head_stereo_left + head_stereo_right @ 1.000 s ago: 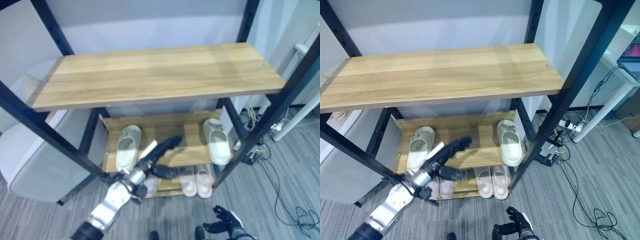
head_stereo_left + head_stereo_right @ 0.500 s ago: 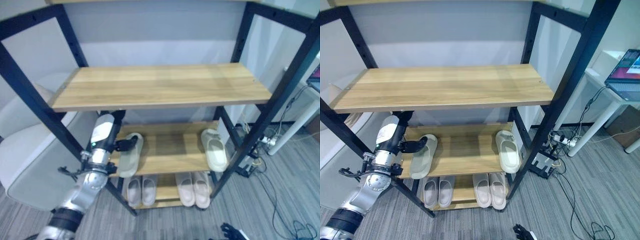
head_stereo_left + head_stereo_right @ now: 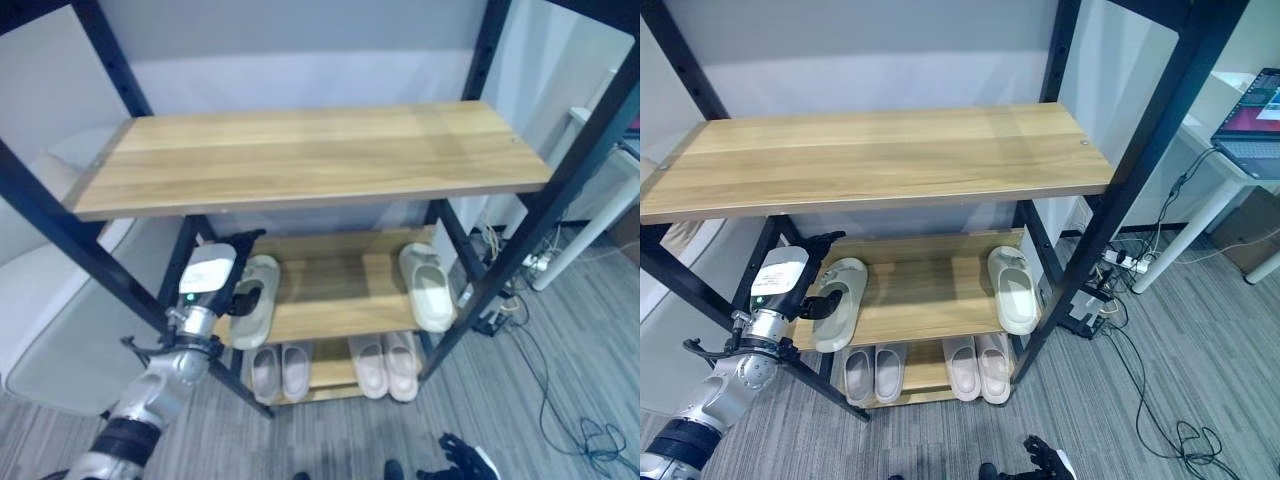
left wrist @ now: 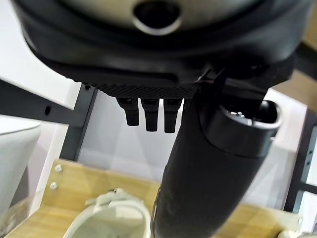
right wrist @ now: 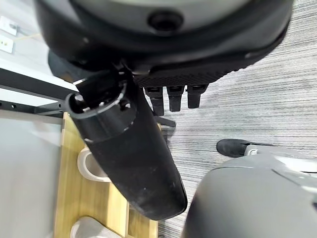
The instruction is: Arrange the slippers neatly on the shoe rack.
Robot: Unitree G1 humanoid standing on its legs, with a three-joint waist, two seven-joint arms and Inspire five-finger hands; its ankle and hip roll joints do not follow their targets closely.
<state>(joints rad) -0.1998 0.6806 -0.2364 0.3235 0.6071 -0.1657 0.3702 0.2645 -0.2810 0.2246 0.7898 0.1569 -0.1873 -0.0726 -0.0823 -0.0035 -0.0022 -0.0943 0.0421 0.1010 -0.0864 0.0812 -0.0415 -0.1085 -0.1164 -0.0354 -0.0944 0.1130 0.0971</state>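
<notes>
Left hand (image 3: pixel 825 305) of mine reached in under the top shelf (image 3: pixel 880 150) at the near-left post (image 3: pixel 700 290) of the shoe rack, its dark fingers open above the pale green slipper (image 3: pixel 839 302) on the left end of the middle shelf (image 3: pixel 920 300). They were neither curled round its strap nor pressed on it; my left wrist view showed short straight fingers (image 4: pixel 148 111) above that slipper, nothing closed.

That slipper lay slightly askew with its heel at the front edge. I judged that a loose hold or a sideways pull could drag it off the edge onto the floor, or catch my wrist on the post.

Further right, its partner (image 3: pixel 1012 288) sat well apart at the right end of the same shelf, so the pair was not yet together. Below, two pinkish pairs (image 3: pixel 925 368) stood on the bottom shelf.

My right hand (image 3: pixel 1040 462) hung low near the floor, fingers relaxed.
</notes>
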